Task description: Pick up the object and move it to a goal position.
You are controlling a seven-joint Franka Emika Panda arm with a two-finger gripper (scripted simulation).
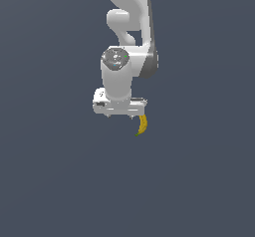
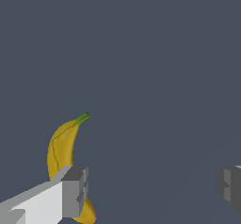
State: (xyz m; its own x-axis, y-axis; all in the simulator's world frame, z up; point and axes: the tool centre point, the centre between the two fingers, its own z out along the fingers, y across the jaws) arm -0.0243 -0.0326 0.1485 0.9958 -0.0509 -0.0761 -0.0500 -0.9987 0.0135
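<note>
The object is a small curved yellow banana [image 1: 143,124] with a greenish tip, lying on the dark grey floor. In the exterior view it shows just below the right end of the white gripper hand. My gripper [image 1: 119,115] points down over the floor, and the arm above hides its fingers almost entirely. In the wrist view the gripper [image 2: 153,190] is open wide, with nothing in the gap. The banana [image 2: 61,148] lies partly behind one grey fingertip [image 2: 75,192], mostly outside the gap. The other fingertip [image 2: 230,188] is far from it.
A plain dark grey floor [image 1: 50,181] fills both views. The white arm [image 1: 127,27] rises from the gripper toward the top of the exterior view. Nothing else is visible.
</note>
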